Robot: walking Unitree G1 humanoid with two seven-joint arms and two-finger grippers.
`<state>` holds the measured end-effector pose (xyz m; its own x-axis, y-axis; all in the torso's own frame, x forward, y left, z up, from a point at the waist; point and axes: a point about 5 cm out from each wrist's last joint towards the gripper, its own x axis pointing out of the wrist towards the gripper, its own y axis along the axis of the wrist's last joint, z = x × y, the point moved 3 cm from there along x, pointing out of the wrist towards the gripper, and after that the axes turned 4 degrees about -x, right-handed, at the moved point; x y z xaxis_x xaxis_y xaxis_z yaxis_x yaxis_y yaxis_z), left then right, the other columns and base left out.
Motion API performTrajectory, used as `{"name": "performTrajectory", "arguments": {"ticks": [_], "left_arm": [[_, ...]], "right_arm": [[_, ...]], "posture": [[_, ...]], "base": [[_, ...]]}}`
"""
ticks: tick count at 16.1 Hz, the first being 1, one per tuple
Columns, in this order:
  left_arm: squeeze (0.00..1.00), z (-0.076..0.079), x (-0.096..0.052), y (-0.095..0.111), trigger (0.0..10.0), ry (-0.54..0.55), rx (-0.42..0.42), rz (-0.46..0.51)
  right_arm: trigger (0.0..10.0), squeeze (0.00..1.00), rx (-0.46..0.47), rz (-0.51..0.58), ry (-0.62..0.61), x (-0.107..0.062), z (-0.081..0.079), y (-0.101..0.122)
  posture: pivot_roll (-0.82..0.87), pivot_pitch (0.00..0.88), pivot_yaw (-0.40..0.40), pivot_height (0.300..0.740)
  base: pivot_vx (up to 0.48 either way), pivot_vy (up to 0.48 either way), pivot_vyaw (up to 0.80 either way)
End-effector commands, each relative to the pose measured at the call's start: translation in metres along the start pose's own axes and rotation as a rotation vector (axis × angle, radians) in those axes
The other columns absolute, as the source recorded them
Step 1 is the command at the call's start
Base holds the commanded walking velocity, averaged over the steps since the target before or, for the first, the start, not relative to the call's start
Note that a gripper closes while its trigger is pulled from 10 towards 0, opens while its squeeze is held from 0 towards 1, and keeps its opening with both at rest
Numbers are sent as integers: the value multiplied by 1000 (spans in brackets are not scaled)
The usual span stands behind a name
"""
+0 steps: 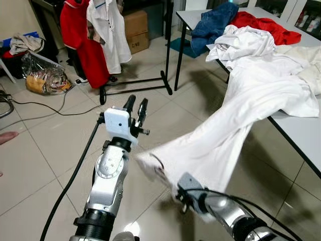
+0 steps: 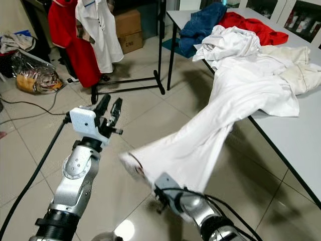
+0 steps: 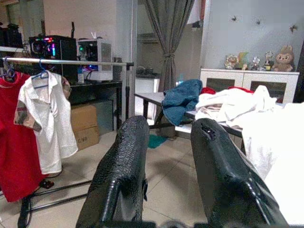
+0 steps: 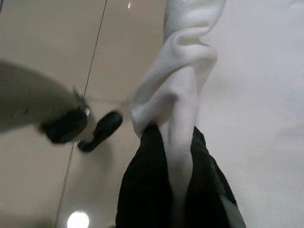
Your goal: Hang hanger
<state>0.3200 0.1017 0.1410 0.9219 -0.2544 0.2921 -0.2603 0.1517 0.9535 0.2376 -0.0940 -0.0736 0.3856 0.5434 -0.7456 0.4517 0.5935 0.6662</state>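
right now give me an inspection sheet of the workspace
surface: white table at the robot's right, tiled floor below
job's things: white garment stretched from the table down to the right gripper; blue hanger in the white shirt on the rail; clothes rail ahead with a red garment and a white shirt hanging
clutter: blue garment and red cloth on the table, cardboard boxes, plastic bag
grippers: left gripper raised, open, empty; right gripper shut on the white garment
cables: black cable across the floor
surroundings: curtain, white cabinet
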Motion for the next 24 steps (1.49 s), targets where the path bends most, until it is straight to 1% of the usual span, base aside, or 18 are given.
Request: {"name": "performTrajectory", "arguments": {"ticks": [1, 2, 3, 7, 9, 10, 11, 12, 13, 14, 15, 17, 18, 22, 24], "left_arm": [[0, -2, -3, -4, 10000, -6, 9, -11], [0, -2, -3, -4, 10000, -8, 11, -13], [0, -2, -2, -5, 10000, -11, 14, -14], [0, -2, -1, -6, 10000, -20, 19, -16], [0, -9, 1, -8, 10000, -1, 38, -24], [0, -23, 5, -8, 10000, 44, 44, -31], [0, -32, 8, -9, 10000, 69, 43, -44], [0, -38, 10, -16, 10000, 87, 4, -91], [0, -40, 9, -25, 10000, 97, -47, -138], [0, -40, 7, -31, 10000, 98, -77, -163], [0, -40, 6, -33, 10000, 95, -86, -172], [0, -32, 0, -45, 10000, 74, -96, -206], [0, -32, -1, -47, 10000, 72, -98, -213], [0, -33, -2, -51, 10000, 69, -103, -231], [0, -32, -3, -53, 10000, 64, -101, -233]], "right_arm": [[10000, 0, 25, -34, 24, -1, 1, -5], [10000, 0, 32, -76, 36, -4, 0, -15], [10000, 0, 73, -109, 30, -6, 2, -23], [10000, 0, 90, -117, 11, -8, 6, -26], [10000, 0, 88, -68, -20, -8, 11, -18], [10000, 0, 109, 4, -32, -7, 15, -6], [10000, 0, 115, 44, -28, -7, 16, 2], [10000, 0, 100, 65, -17, -7, 15, 5], [10000, 0, 92, 84, 1, -7, 13, 7], [10000, 0, 97, 83, 16, -7, 11, 6], [10000, 0, 99, 66, 33, -7, 9, 2], [10000, 0, 65, -41, 181, -11, -11, -25], [10000, 0, 68, -59, 200, -12, -12, -29], [10000, 0, 84, -126, 206, -16, -10, -39], [10000, 0, 73, -171, 227, -21, -8, -46]], "posture": [[129, 11, 23, 740], [129, 11, 23, 740], [129, 10, 25, 740], [124, 9, 31, 740], [122, 8, 32, 740], [122, 8, 31, 740], [122, 8, 31, 740], [122, 8, 31, 740], [124, 4, 32, 740], [122, 3, 32, 740], [122, 3, 32, 740], [119, 2, 33, 740], [119, 2, 33, 740], [116, 2, 34, 740], [119, 0, 33, 740]], "base": [[0, 0, 0], [0, 0, 0], [0, 0, 0], [0, 0, 0], [0, 0, 0], [0, 0, 0], [0, 0, 0], [0, 0, 0], [0, 0, 0], [0, 0, 0], [0, 0, 0], [0, 0, 0], [0, 0, 0], [0, 0, 0], [0, 0, 0]]}}
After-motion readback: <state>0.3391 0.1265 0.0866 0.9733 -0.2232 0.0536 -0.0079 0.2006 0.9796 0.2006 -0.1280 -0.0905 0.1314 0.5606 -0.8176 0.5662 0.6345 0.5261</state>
